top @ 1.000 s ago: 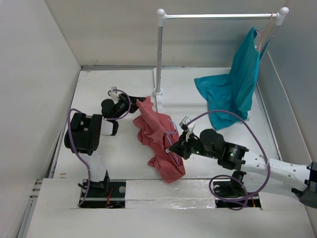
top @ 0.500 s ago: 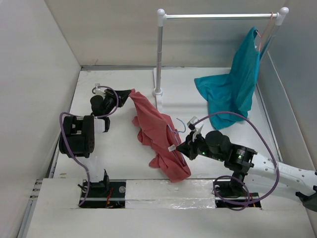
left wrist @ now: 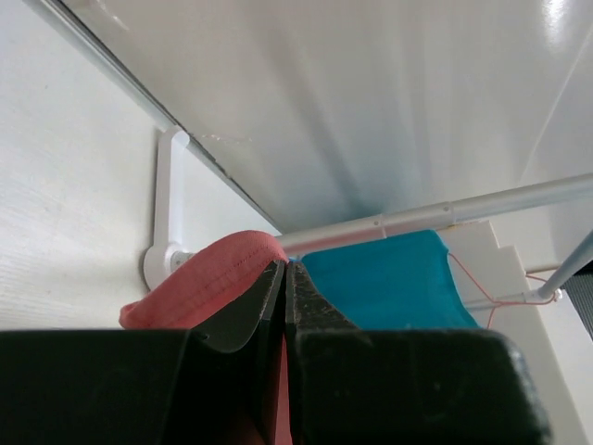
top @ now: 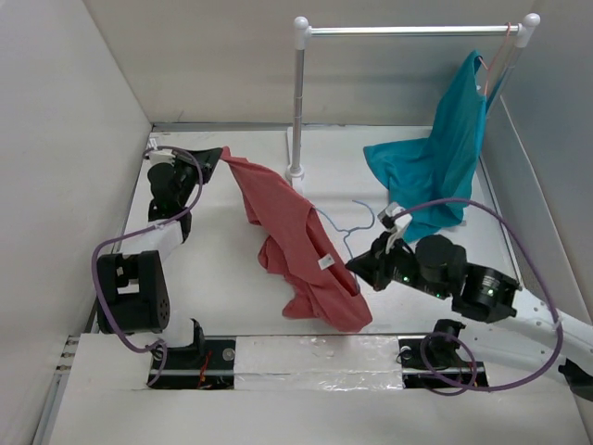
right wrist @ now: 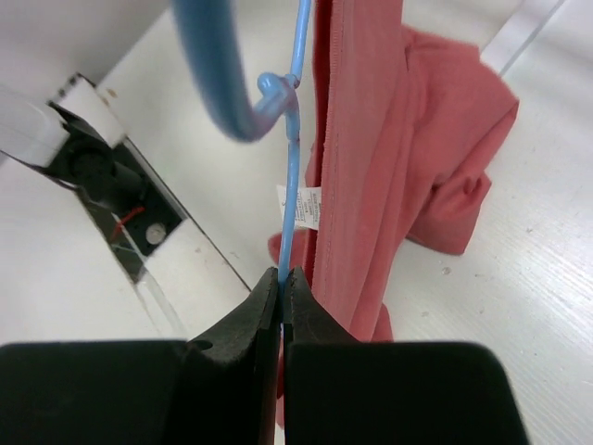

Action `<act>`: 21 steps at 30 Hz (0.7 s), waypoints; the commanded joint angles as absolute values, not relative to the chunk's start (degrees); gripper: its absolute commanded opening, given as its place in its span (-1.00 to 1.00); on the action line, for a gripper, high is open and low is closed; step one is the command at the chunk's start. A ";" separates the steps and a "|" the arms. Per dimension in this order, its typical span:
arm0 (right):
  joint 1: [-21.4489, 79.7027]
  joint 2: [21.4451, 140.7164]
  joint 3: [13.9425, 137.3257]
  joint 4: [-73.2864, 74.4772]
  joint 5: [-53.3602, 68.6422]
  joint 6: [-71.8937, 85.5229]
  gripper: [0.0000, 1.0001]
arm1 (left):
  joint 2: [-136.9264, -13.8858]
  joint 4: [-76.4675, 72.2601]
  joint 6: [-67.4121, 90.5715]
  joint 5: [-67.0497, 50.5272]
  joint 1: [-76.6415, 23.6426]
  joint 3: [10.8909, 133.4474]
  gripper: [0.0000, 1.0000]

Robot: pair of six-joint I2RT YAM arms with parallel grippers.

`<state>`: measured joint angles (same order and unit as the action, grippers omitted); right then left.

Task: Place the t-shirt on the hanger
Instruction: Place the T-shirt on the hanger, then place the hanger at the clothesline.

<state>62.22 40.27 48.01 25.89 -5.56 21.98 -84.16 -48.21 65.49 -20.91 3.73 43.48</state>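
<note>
Grips an edge of the red t-shirt (top: 292,232) in the left pincer (top: 209,159), far out at 10 o'clock on the white tabletop (top: 222,278). In the left wrist view, jaws pressed tight together with a fold of red cloth pinched between them. Holds that corner up off the surface, the cloth sloping from 10 o'clock across the middle to a crumpled heap at 6 o'clock, near the front edge. On the cloth's 3 o'clock side, low down, a small white tag (top: 326,262).

Clamps the thin light-blue hanger (right wrist: 293,167) in the right pincer (top: 359,269), at about 4 o'clock on the tabletop, jaws closed on a single straight run of wire. In the right wrist view, hook curled off toward 11 o'clock, wire running right alongside the shirt's hemmed edge, touching or very nearly so. In the top view, only the hook and a short kinked stretch of wire showing, just at 3 o'clock of the shirt. Rest of the triangle hidden; cannot tell whether any of it sits inside the shirt.

At 12 o'clock, a white post (top: 298,102) with a rail (top: 408,31) reaching over toward 2 o'clock. At the rail's far end, a teal garment (top: 435,167) on an orange hanger (top: 505,51), lower part draped onto the tabletop, apart from the red shirt.
</note>
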 commanded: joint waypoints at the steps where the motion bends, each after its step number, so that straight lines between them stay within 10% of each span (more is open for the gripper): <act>1: 61.96 39.37 60.33 30.40 -7.12 21.36 -1.00 | -80.69 -47.20 63.98 -18.98 4.13 47.10 -1.00; 9: 61.96 47.80 87.58 36.29 -14.84 15.03 -1.00 | -70.06 -36.66 58.02 -14.00 -2.18 53.35 -1.00; 21: 56.35 51.94 92.19 35.07 -28.83 13.27 -1.00 | -58.54 -33.49 51.51 -13.98 -3.34 40.61 -0.88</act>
<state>59.31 51.16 89.21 38.20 -23.40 15.07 -60.82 -35.00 54.57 -14.85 -3.64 43.75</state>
